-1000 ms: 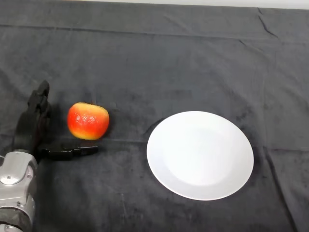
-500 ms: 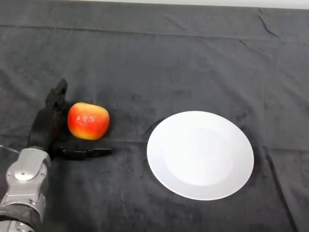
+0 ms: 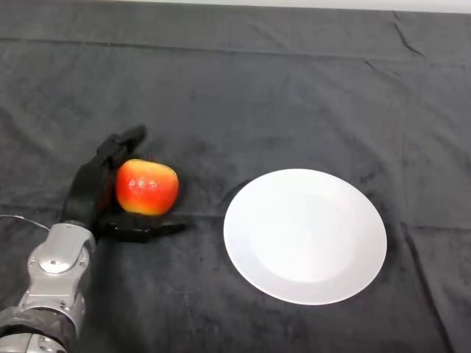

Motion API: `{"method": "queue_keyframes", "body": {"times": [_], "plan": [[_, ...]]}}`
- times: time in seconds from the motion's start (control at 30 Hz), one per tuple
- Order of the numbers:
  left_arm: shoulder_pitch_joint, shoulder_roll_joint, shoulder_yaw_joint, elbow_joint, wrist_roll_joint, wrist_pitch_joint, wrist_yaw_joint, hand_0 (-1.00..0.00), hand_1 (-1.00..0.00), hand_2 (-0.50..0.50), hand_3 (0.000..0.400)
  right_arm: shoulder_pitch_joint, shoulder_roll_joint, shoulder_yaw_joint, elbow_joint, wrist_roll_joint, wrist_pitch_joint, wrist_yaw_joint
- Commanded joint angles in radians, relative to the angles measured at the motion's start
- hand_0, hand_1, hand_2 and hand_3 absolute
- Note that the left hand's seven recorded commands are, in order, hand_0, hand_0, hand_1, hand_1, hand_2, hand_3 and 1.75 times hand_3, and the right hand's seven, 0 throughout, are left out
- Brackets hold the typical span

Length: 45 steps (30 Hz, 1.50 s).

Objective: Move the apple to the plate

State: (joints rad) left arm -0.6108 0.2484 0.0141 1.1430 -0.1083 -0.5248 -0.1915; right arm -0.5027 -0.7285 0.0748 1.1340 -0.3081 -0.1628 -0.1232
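A red and yellow apple (image 3: 148,187) sits on the dark cloth at the left. My left hand (image 3: 88,193) cups it from the left. The fingers (image 3: 121,141) curl round its far side and the thumb (image 3: 143,230) lies along its near side, touching it. The apple rests on the cloth. A white round plate (image 3: 305,235) lies empty to the right of the apple, a short gap away.
The dark cloth (image 3: 257,95) covers the whole table, with some creases at the far right. My silver-grey forearm (image 3: 55,272) comes in from the lower left.
My hand moved right and closed in on the apple, fingers curling round its far side. The apple shifted slightly to the right. The plate has not moved.
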Motion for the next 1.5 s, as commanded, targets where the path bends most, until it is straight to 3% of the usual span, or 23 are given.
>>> {"method": "queue_keyframes", "body": {"times": [0.03,0.43,0.8,1.5], "plan": [[-0.025,0.007,-0.032,-0.001,0.019,-0.009,-0.011,-1.0,-0.95,-0.02,0.4,0.069,0.039,0.0179,0.023,-0.0137,0.013,0.0136],[-0.028,0.022,-0.047,0.0,0.017,-0.01,-0.011,-1.0,-1.0,0.0,0.4,0.069,0.04,0.0179,0.023,-0.0138,0.013,0.0136],[-0.077,0.029,-0.044,-0.005,0.015,-0.009,-0.001,-1.0,-1.0,0.0,0.4,0.069,0.04,0.0179,0.024,-0.014,0.013,0.0136],[-0.174,-0.03,-0.089,-0.004,0.045,-0.066,0.027,-1.0,-1.0,0.0,0.4,0.067,0.039,0.0181,0.026,-0.0145,0.012,0.0133]]}}
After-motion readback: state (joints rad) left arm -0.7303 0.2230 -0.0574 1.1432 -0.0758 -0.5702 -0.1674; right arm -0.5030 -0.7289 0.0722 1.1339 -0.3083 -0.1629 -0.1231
